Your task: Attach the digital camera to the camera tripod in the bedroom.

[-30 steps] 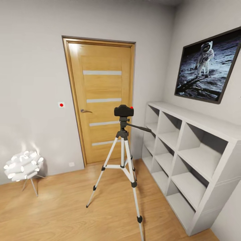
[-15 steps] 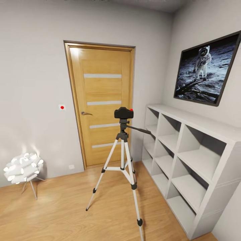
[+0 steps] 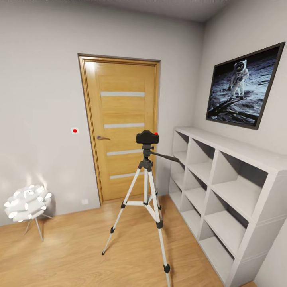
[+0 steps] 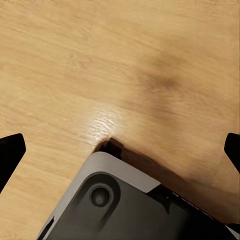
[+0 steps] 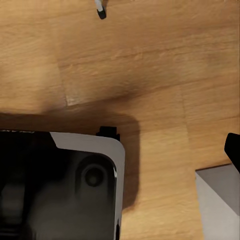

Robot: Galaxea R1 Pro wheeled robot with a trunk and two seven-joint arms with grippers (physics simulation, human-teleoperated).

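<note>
The black digital camera (image 3: 147,137), red button at its top right corner, sits on the head of the camera tripod (image 3: 146,187). The tripod stands on the wood floor in front of the door, its pan handle pointing right toward the shelving. In the left wrist view my left gripper (image 4: 120,150) is open, its black fingertips (image 4: 11,150) far apart over bare floor. My right gripper (image 5: 120,150) looks open too, with one fingertip (image 5: 233,147) at the picture's edge and a tripod foot (image 5: 100,10) beyond. Both grippers hold nothing and hang low, well away from the camera.
A wooden door (image 3: 121,127) is shut behind the tripod. White shelving (image 3: 223,187) lines the right wall under a framed astronaut picture (image 3: 243,91). A white floor lamp (image 3: 27,202) stands at the left. My grey base (image 4: 125,205) shows beneath both wrists.
The whole head view has shifted a little, so my head camera moved back or tilted. The camera stays on the tripod and nothing in the room has moved.
</note>
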